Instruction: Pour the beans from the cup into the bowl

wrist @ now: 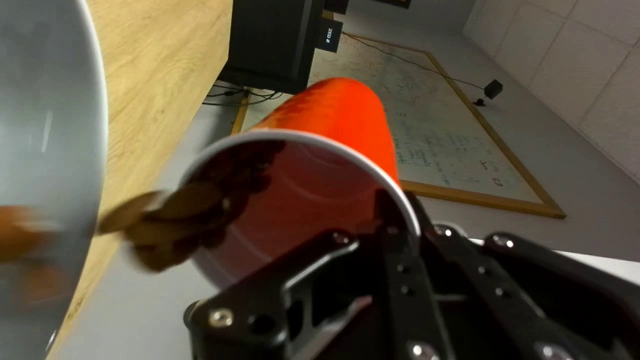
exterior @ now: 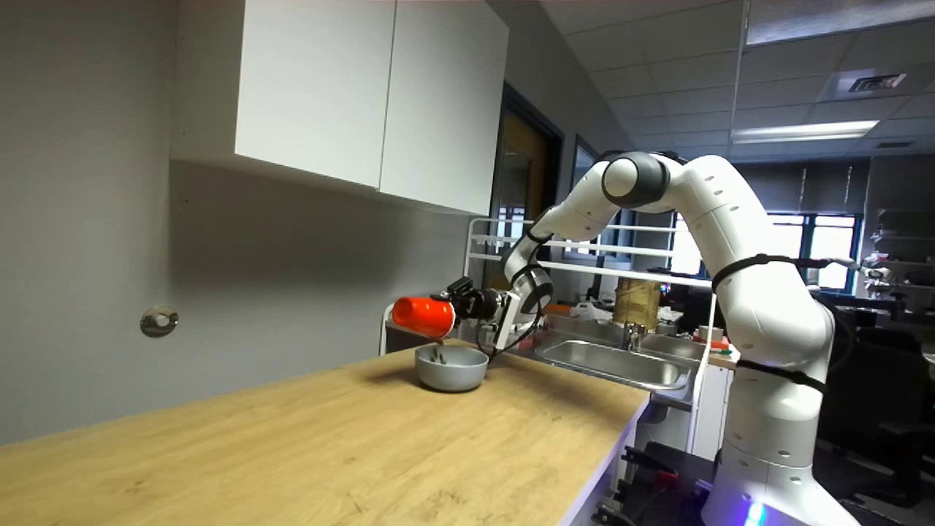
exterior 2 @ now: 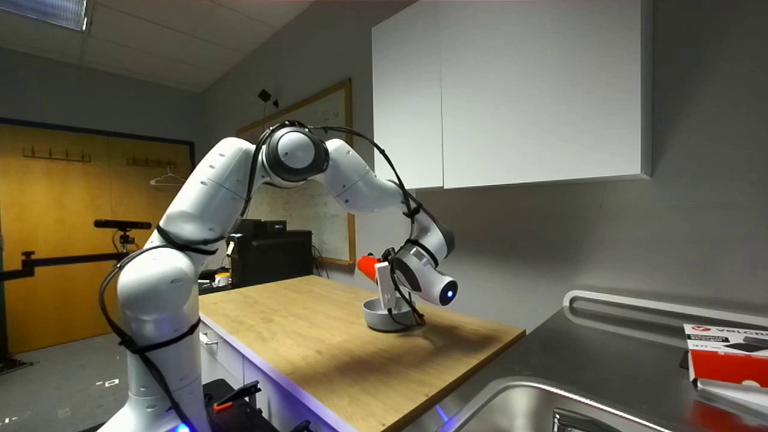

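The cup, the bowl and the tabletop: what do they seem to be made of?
Cup: probably smooth plastic, from its thin pale rim and faint inner rings.
Bowl: plastic, metal or ceramic; its smooth, slight sheen leaves this open.
Tabletop: wood or wood-look laminate, fairly matt, with grain and knots.

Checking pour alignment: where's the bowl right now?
In an exterior view, the bowl sits on the wooden counter, below the tipped cup and left of the sink. In the wrist view, it spans the left edge.

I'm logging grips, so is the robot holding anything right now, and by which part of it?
Yes, the red cup, by its wall at the rim; the jaws pinch it there, one apparently inside.
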Available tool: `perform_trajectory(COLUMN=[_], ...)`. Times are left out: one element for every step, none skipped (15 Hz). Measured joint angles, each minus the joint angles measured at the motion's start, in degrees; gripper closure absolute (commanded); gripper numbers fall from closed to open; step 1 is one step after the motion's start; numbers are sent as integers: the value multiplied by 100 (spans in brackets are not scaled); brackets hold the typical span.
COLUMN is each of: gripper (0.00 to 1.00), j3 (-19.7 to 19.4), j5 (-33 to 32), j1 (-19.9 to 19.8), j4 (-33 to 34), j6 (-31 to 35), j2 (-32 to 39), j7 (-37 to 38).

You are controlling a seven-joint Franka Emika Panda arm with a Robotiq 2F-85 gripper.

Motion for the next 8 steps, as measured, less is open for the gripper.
perform_trajectory(gripper=[95,96,95,95,95,95,96,95], j3=[-10,-18,-22,-28,-40,-53,-67,-78], j5=[27,54,81,105,125,141,153,156], j1=[0,0,-1,-4,-7,-9,-14,-23], j4=[14,26,35,40,51,63,87,120], j6=[-45,-90,-125,-180,-255,-323,-394,-470], j2=[14,27,54,86,106,108,107,107], j7=[49,81,85,86,92,113,143,178])
